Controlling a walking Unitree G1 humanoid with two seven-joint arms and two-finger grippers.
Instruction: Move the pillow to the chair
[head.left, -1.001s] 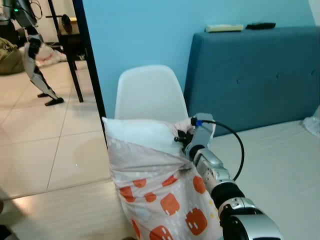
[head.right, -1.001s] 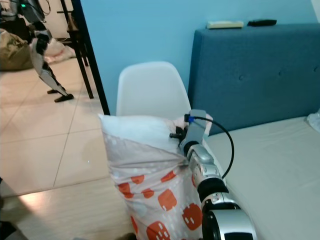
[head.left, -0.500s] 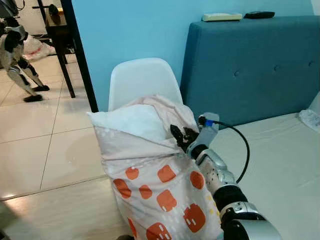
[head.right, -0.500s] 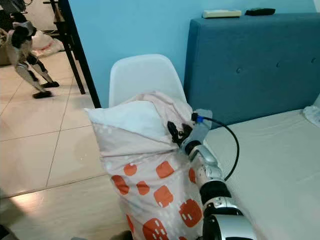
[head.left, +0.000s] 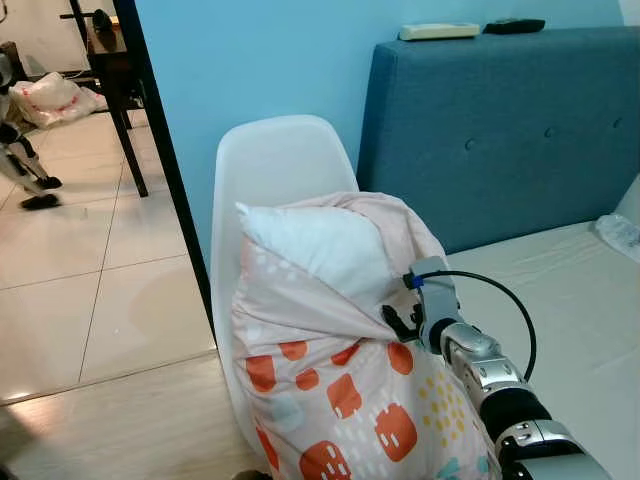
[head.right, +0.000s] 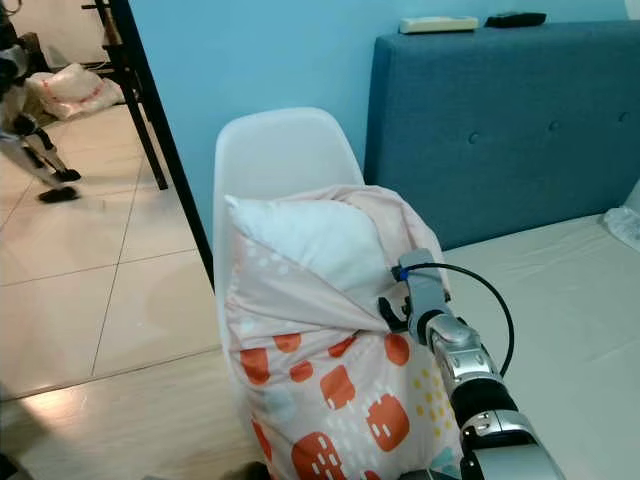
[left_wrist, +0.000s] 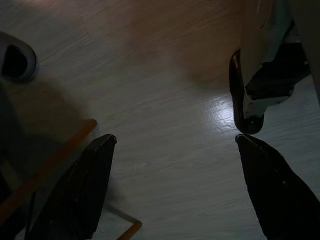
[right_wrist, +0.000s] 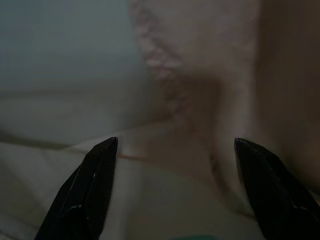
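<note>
Pillow (head.left: 330, 360) stands upright on the seat of the white chair (head.left: 280, 165), its back against the chair's backrest and its white inner cushion showing at the top where the pink patterned case gapes. Orange squares mark the lower half of the case.

Reaching in from the lower right, the right arm stretches forward and slightly down, its silver segments in line and a black cable looping over the wrist. The right tool (head.left: 398, 322) sits at the pillow's right side, about halfway up, pressed to a fold of the case. In the right wrist view its two black fingers (right_wrist: 85, 195) stand wide apart with pale fabric lying between and beyond them, so the tool is spread open against the cloth and not clamped on it.

The left tool (left_wrist: 172, 185) hangs low over pale wood-look floor (left_wrist: 150, 100), its fingers likewise wide apart with nothing between them.

Right of the chair stands the blue headboard (head.left: 500, 130) of a bed (head.left: 570, 300), with the light blue wall (head.left: 270, 60) behind both.
</note>
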